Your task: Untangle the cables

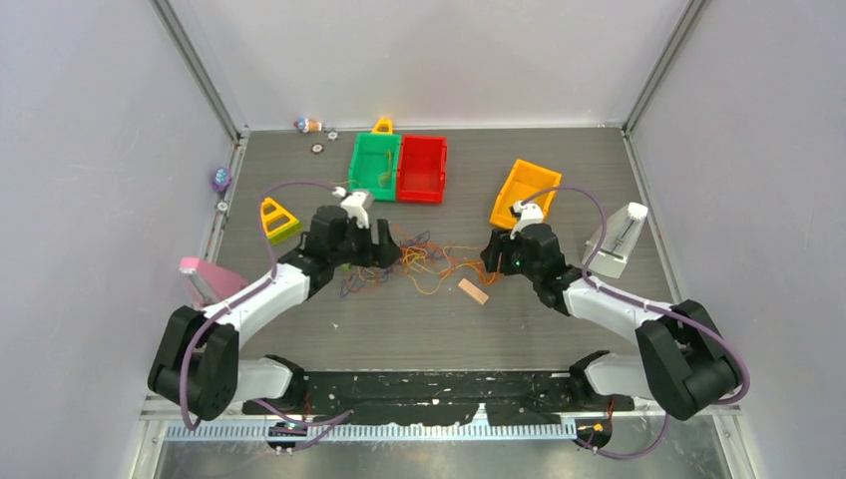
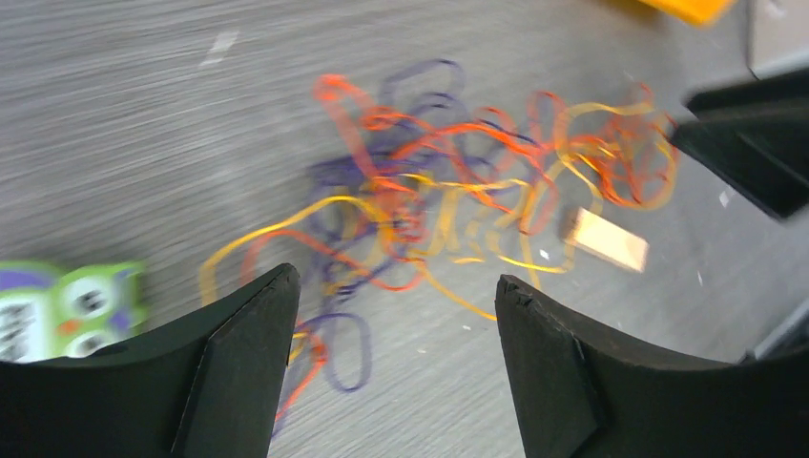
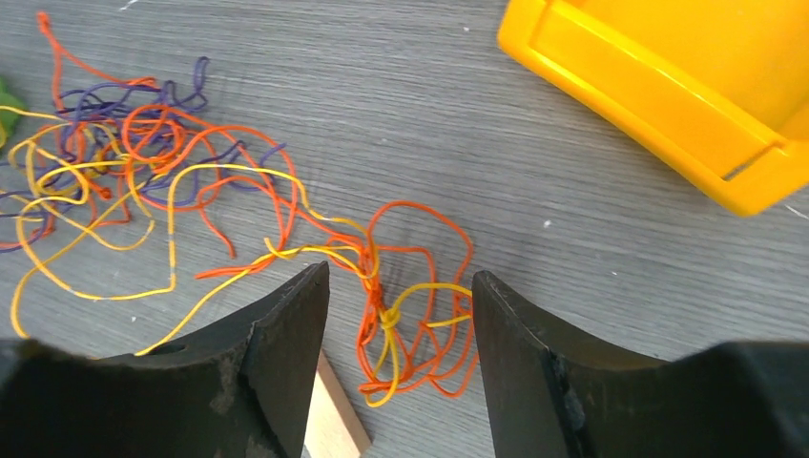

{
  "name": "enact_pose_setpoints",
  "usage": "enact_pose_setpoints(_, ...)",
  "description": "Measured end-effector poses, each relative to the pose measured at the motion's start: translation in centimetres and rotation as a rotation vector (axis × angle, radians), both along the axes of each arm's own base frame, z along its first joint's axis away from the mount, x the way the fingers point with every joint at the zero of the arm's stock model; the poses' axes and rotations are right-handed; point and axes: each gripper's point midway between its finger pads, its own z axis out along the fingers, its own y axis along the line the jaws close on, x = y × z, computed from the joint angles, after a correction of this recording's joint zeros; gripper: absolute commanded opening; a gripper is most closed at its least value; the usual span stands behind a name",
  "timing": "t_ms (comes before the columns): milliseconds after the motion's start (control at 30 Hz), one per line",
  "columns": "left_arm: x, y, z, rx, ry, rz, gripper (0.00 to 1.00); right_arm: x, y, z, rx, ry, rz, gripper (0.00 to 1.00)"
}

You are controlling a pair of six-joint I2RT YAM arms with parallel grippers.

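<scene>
The cables (image 1: 431, 262) lie as a loose tangle of thin yellow, orange, red and purple strands on the grey table between both arms. My left gripper (image 1: 385, 249) hovers at the tangle's left edge. In the left wrist view its jaws (image 2: 396, 286) stand wide open, with blurred cables (image 2: 448, 191) ahead and a purple loop and orange and yellow strands on the table between the fingers. My right gripper (image 1: 492, 255) is at the tangle's right end. Its jaws (image 3: 401, 279) are open around an orange-and-yellow knotted clump (image 3: 386, 320) that lies on the table, with neither finger pressing it.
A small wooden block (image 1: 473, 291) lies just in front of the tangle. Green (image 1: 374, 165) and red (image 1: 422, 168) bins stand at the back, an orange-yellow bin (image 1: 524, 192) at back right. A white object (image 1: 617, 239), a yellow wedge (image 1: 279, 220) and a pink object (image 1: 205, 277) flank the arms.
</scene>
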Motion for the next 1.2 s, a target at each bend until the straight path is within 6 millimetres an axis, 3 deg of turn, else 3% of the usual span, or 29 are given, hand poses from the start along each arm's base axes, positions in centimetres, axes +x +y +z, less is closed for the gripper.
enact_pose_setpoints(167, -2.5, -4.8, 0.6, -0.040, -0.121, -0.216, 0.77, -0.6, -1.0, -0.7, -0.024, 0.038, -0.044, 0.66)
enact_pose_setpoints(433, -4.3, -6.8, -0.1, -0.087, -0.213, -0.326, 0.76, -2.8, -1.9, -0.1, 0.004, 0.088, -0.080, 0.51)
enact_pose_setpoints(700, -3.9, -8.2, -0.4, -0.112, -0.211, -0.368, 0.74, -3.5, -2.0, -3.3, -0.047, 0.220, -0.083, 0.48)
enact_pose_setpoints(800, -3.5, -8.5, 0.0, -0.114, -0.220, -0.373, 0.73, -2.9, -1.6, -3.9, -0.059, 0.251, -0.078, 0.37)
enact_pose_setpoints(833, -3.5, -8.6, 0.1, -0.114, -0.223, -0.375, 0.73, -2.6, -1.4, -3.9, -0.061, 0.255, -0.077, 0.26)
enact_pose_setpoints(967, -3.6, -8.9, 0.3, -0.107, -0.239, -0.393, 0.71, -1.0, -0.4, -3.5, -0.054, 0.260, -0.073, 0.07)
enact_pose_setpoints(1200, -4.7, -9.8, 0.1, -0.086, -0.239, -0.446, 0.69, -1.7, 2.1, -1.6, 0.034, 0.246, 0.054, 0.05)
